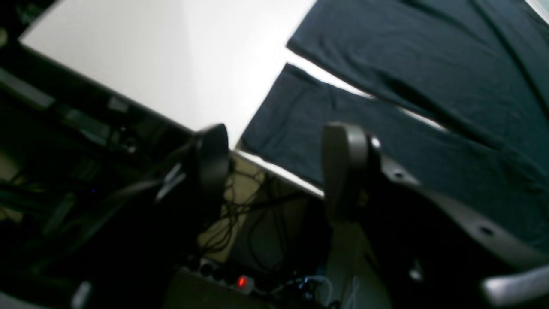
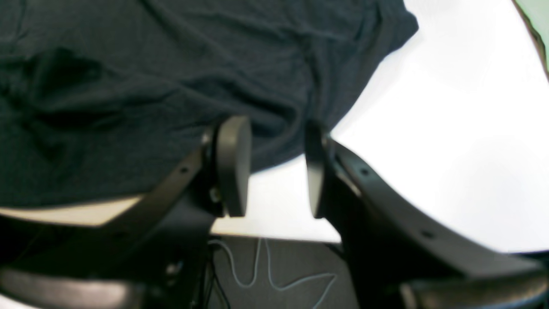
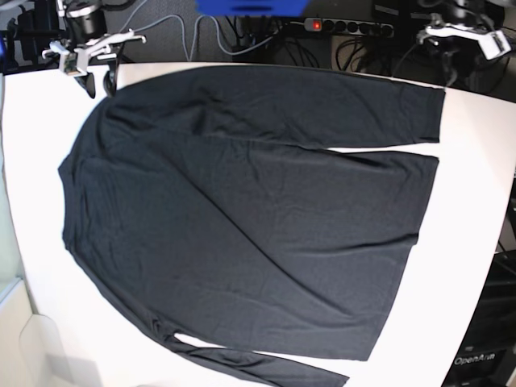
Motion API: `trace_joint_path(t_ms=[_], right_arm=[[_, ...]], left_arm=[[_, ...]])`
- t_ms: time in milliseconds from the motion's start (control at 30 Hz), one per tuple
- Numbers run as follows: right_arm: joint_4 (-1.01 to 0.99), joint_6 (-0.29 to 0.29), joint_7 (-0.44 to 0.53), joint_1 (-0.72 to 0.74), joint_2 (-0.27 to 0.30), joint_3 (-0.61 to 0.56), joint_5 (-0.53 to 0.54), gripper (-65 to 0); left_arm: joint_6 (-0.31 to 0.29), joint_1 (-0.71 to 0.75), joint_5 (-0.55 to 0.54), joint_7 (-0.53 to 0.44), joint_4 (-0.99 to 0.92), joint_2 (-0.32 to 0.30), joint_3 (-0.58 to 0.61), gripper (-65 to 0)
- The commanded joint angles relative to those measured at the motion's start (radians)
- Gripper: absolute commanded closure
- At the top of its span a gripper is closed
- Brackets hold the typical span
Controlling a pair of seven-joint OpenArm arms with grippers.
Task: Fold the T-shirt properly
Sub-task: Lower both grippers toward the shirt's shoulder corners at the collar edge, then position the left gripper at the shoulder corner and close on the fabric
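While your left gripper [image 1: 274, 167] hangs just past the counter [image 1: 171, 64] edge, its jaws are spread w/ nothing between them; through the gap you see cables and a power strip [image 1: 240, 281] w/ a red light on the floor below. The nearest fabric is a sleeve cuff of the T-shirt [image 1: 429, 107], lying flat on the counter just beyond the gripper, not touching it. A thin strip of white counter shows between that sleeve and the shirt body.

Your right gripper [image 2: 276, 167] is also spread, jaws apart and empty, sitting at the counter edge by the shirt's shoulder area. Wrinkled black fabric lies just behind the fingers [image 2: 233, 163]; whether it touches them you can't tell from the right wrist view. White counter runs off to the right side of that view.

In the base view the T-shirt [image 3: 242, 218] lies spread out flat across most of the counter [image 3: 476, 201], one long sleeve stretched along the far edge toward the left gripper [image 3: 459, 32], the other sleeve trailing along the near edge. Right gripper [image 3: 97, 81] is at the far corner, near the shoulder. Fabric is slightly wrinkled, no print.
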Motion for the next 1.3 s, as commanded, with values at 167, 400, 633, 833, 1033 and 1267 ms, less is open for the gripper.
trace_joint_path(t_ms=[167,400,633,833,1033,1267], right_arm=[[0.013,0.004,0.018,-0.003,0.008,0.005,0.005,-22.6],[0.013,0.004,0.018,-0.003,0.008,0.005,0.003,-22.6],[0.013,0.004,0.018,-0.003,0.005,0.028,0.003,-22.6],[0.013,0.004,0.018,-0.003,0.006,0.045,0.008,-22.6],[0.015,0.004,0.018,-0.003,0.003,0.046,0.005,-22.6],[0.015,0.004,0.018,-0.003,0.003,0.046,0.005,-22.6]], left_arm=[[-0.04,-0.072,-0.008,0.12,0.008,-0.002,-0.078,-33.7],[-0.118,-0.204,0.027,0.302,-0.012,0.03,-0.193,-33.7],[-0.121,-0.276,0.135,0.361,-0.09,0.03,-0.217,-33.7],[-0.151,-0.305,0.136,0.37,-0.115,0.028,-0.217,-33.7],[-0.152,-0.32,0.136,0.37,-0.147,0.022,-0.217,-33.7],[-0.149,-0.34,0.155,0.362,-0.196,0.019,-0.217,-33.7]])
